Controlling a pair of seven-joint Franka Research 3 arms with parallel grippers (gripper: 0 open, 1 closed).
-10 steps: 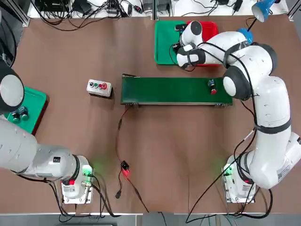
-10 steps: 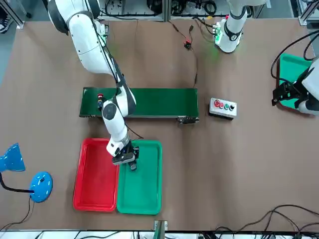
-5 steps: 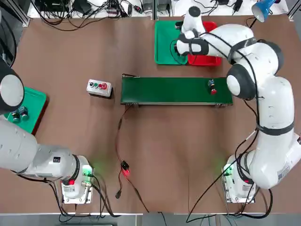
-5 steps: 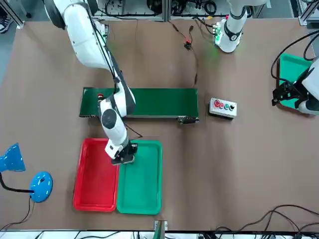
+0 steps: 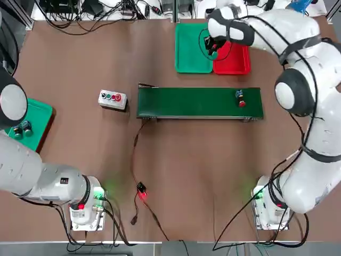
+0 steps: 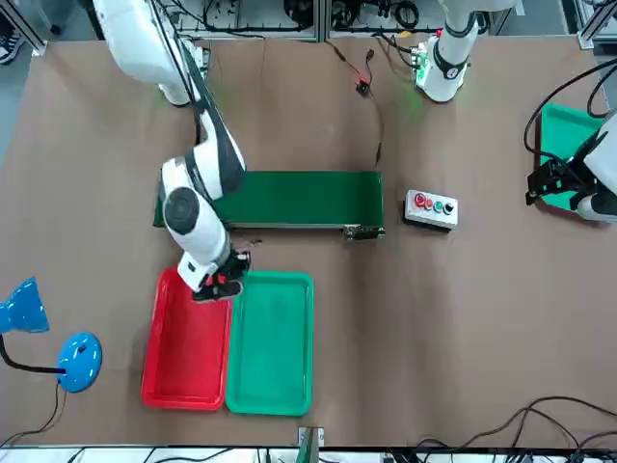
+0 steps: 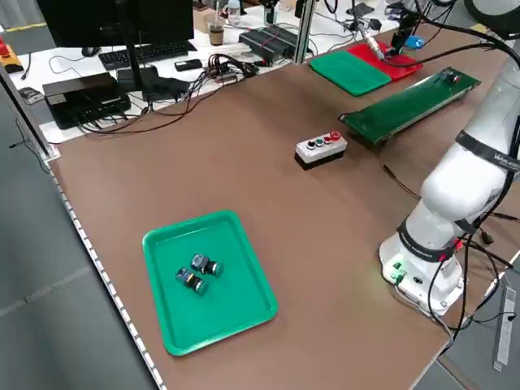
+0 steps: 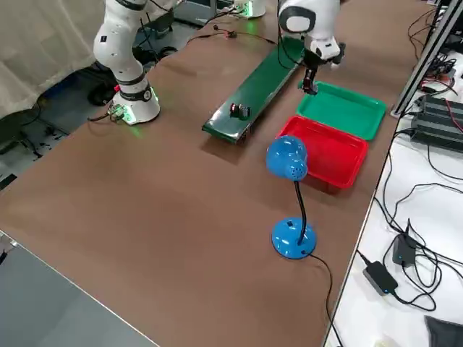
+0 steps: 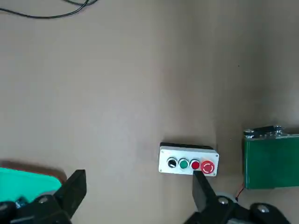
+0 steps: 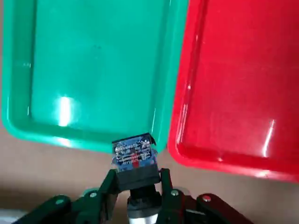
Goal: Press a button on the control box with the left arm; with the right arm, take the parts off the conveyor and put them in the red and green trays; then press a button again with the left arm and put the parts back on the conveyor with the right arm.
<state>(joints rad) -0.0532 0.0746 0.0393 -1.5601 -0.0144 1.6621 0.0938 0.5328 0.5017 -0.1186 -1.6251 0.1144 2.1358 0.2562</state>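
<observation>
Green tray beside red tray, right gripper above their near edge clamped on a small blue-topped part, left gripper parked, jaws wide, control box ahead of it.

Trays beyond conveyor, seemingly.

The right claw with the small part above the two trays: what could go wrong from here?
The right claw holds the part near the seam between the green tray and the red tray; a release here may hit a rim or land in the wrong tray. The grip covers only the part's lower end, so it might slip.
</observation>
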